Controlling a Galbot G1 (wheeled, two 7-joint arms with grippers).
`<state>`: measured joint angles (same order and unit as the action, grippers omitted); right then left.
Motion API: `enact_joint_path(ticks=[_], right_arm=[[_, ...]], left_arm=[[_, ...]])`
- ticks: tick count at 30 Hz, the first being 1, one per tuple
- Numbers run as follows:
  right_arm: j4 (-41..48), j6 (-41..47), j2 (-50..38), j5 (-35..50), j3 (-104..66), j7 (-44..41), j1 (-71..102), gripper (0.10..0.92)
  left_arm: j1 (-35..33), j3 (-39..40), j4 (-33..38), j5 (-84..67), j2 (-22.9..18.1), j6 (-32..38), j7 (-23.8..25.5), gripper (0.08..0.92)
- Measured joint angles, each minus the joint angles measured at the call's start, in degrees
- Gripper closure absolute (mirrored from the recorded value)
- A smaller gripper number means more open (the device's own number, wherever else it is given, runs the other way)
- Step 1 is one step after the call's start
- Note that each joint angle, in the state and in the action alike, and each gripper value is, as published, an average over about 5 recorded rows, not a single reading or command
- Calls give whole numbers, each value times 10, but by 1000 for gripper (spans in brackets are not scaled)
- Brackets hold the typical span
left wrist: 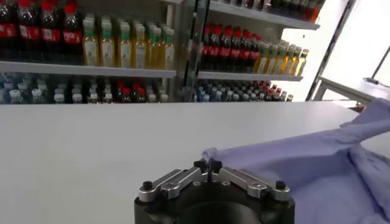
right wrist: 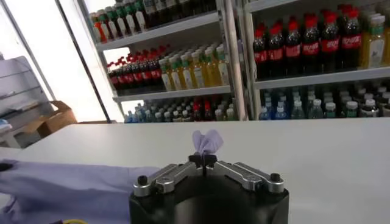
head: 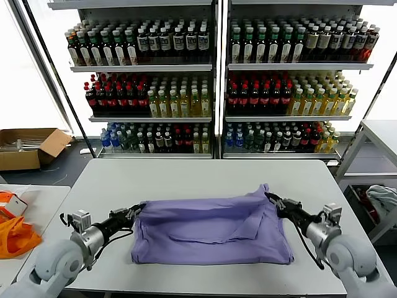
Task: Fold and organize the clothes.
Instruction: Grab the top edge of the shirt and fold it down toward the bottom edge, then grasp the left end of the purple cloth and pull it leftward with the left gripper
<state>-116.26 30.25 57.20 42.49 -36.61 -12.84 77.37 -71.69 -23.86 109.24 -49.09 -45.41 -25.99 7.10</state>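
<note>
A lavender-purple T-shirt [head: 211,231] lies folded across the front middle of the grey table [head: 205,175], plain side up. My left gripper [head: 131,213] is shut on the shirt's left edge a little above the table; in the left wrist view its tips [left wrist: 207,166] pinch a corner of the shirt [left wrist: 292,164]. My right gripper [head: 273,201] is shut on the shirt's right upper corner, which is lifted a little; in the right wrist view a tuft of purple cloth [right wrist: 207,141] sticks up from between its tips [right wrist: 203,161], and more of the shirt [right wrist: 67,185] lies beside it.
A bright orange fabric item [head: 13,233] lies on a side table at the left. A pale grey-white cloth [head: 383,200] lies on a rack at the right. Shelves of bottles [head: 217,81] stand behind the table. A cardboard box [head: 28,147] sits on the floor, left.
</note>
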Motion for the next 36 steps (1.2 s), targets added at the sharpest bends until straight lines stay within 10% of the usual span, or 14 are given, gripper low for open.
enact_joint_path(ticks=[15,36], right_arm=[[-44,-19,22,-32,-38,13,109,845],[33,-201,26,-68,-111,-17,85,236]], left_arm=[[-93,-33,31,52,-11,7,8,895],[-145,-74,82,82,-37,29,-73,315]])
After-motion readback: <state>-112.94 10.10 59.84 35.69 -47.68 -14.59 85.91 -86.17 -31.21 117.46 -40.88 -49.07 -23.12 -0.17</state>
